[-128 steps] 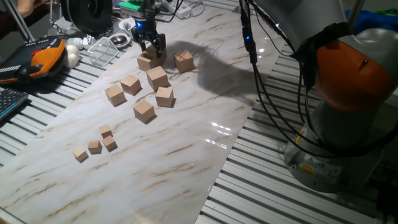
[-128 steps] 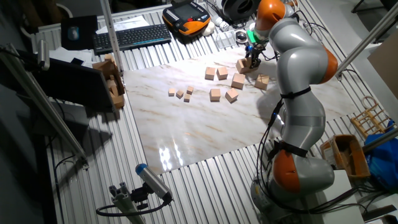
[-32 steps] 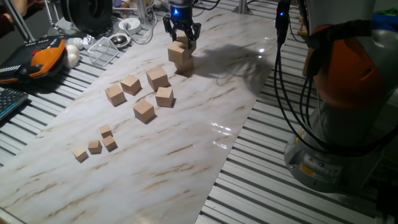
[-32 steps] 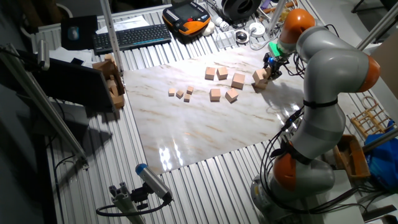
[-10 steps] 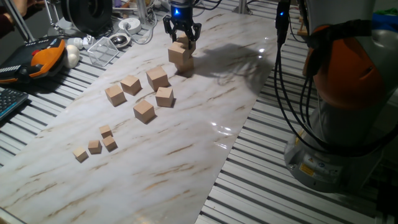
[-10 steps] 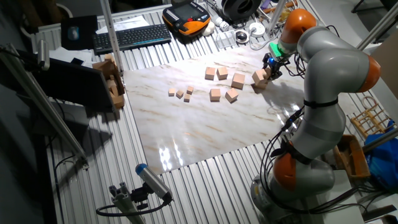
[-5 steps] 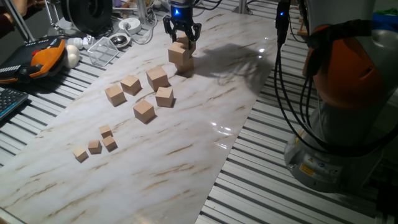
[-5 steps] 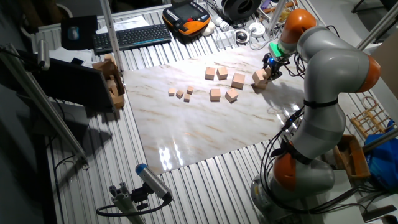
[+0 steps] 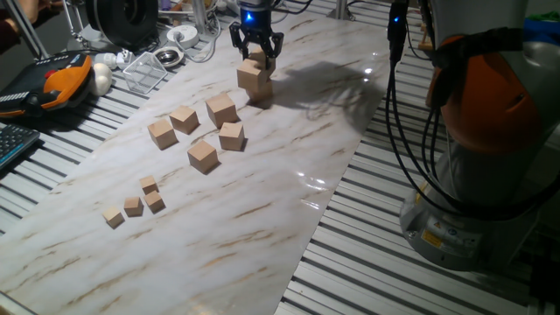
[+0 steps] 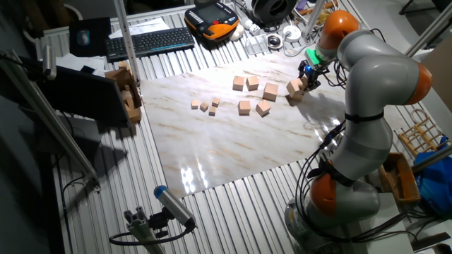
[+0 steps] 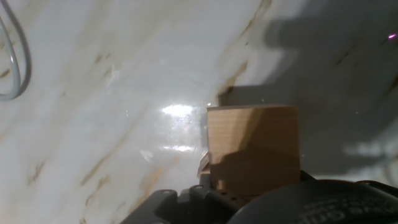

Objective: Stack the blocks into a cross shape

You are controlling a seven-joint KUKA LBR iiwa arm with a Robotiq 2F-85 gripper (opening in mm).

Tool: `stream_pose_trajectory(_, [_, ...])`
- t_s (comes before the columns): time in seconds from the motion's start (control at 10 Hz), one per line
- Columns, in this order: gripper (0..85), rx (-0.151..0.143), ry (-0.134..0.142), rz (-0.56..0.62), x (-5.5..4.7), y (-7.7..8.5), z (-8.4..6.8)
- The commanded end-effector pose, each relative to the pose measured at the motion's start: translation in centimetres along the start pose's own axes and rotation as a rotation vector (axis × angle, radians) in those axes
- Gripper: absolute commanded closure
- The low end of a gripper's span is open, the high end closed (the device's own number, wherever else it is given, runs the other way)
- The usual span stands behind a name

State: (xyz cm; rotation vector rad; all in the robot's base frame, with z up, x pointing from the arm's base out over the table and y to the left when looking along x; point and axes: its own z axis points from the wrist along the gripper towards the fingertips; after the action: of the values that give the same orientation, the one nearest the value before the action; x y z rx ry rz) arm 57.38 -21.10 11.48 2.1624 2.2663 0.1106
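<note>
From my hand view, a single tan block [image 11: 252,146] fills the lower middle of the frame, well above the marbled surface [image 11: 93,93], its near edge running under my dark housing; my fingers show there only in part, as does a second block

One fixed view tells more: near the top centre my claw [image 9: 255,54] stands over a two-high stack, an upper block [image 9: 256,60] between my fingers resting on a lower block [image 9: 255,79]. My fingers sit on either side of that upper block, but whether they press it I cannot tell

Counting left to right in that view: four small cubes [image 9: 133,206] in the lower left, then five loose blocks [image 9: 203,155] clustered left of centre, then the two stacked ones, seven big blocks in all

The other fixed view puts my claw [image 10: 308,76] at upper right, with the stack [image 10: 295,89] beside it and the loose cluster [image 10: 256,94] to its left; the stack's two layers blur together there
</note>
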Motion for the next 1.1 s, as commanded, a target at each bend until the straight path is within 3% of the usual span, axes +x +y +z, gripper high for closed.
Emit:
stream_pose_trajectory(0.0, [85.0, 0.000, 0.002, 0.000, -0.03, -0.01, 0.05])
stream_pose_trajectory(1.0, [85.0, 0.015, 0.002, 0.006, -0.06, 0.09, -0.14])
